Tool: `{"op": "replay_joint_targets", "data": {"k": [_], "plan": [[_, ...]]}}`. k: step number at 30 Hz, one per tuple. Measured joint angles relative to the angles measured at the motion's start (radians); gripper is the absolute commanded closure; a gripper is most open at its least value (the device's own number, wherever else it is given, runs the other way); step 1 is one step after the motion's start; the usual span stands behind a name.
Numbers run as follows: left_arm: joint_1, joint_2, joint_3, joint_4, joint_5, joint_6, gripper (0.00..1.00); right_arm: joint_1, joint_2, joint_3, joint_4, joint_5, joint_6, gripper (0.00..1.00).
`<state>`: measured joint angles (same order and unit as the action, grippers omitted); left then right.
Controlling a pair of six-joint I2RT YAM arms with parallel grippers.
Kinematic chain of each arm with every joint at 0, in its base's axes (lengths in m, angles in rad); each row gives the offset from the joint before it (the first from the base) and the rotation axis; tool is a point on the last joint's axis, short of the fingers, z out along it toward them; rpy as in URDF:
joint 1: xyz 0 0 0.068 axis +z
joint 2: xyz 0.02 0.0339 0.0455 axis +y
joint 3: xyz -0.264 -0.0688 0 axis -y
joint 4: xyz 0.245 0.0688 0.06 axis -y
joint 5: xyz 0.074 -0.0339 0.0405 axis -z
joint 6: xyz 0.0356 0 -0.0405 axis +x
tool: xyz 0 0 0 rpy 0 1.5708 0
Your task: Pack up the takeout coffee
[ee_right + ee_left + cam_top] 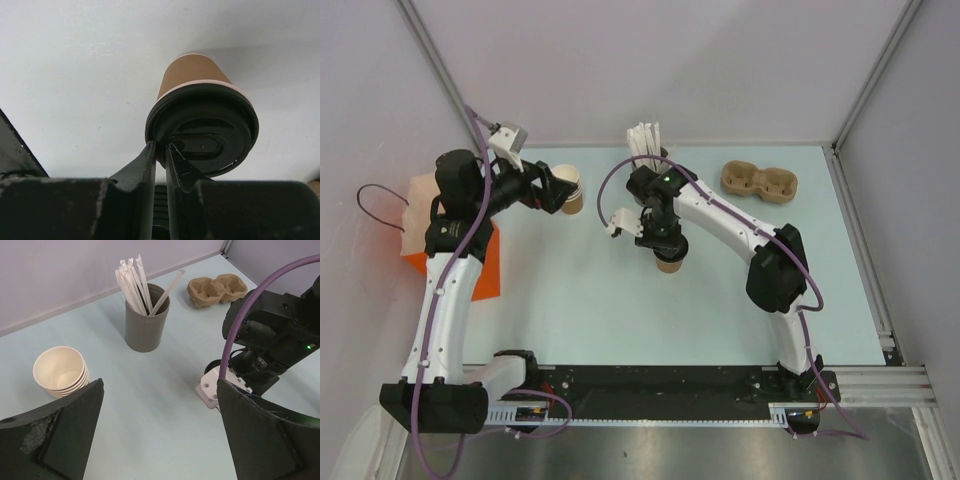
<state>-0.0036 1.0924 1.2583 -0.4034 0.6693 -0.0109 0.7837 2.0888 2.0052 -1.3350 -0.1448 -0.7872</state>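
A: Top camera?
B: Looking steeply down on the pale blue bench (pixel 570 300) from its near edge.
A: Wrists?
B: Left is sharing its grey cylindrical straw holder (pixel 146 325); right is crowding the black-lidded tan paper cup (pixel 192 75).

Robotics lab test cell. Bare pale walls and aluminium frame post (pixel 876 75) box in pale blue tabletop (pixel 570 310). Left arm (pixel 445 300) and right arm (pixel 740 225) bolted to black rail (pixel 660 385) at 6 o'clock. Staged props: takeout coffee (pixel 192 70) at centre, pulp cup carrier (pixel 760 182) at 1 o'clock.
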Motion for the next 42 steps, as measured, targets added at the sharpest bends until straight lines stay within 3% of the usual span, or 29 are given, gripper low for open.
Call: {"op": "replay_joint_targets", "data": {"k": [27, 36, 42], "plan": [[0.000, 0.000, 0.000, 0.001, 0.015, -0.008, 0.01, 0.009, 0.000, 0.006, 0.000, -0.003, 0.001, 0.81], [0.000, 0.001, 0.000, 0.002, 0.015, -0.008, 0.01, 0.011, 0.000, 0.006, 0.000, -0.001, 0.001, 0.73], [0.000, 0.002, 0.000, 0.002, 0.015, -0.008, 0.01, 0.003, 0.000, 0.015, -0.001, 0.006, 0.003, 0.62]]}}
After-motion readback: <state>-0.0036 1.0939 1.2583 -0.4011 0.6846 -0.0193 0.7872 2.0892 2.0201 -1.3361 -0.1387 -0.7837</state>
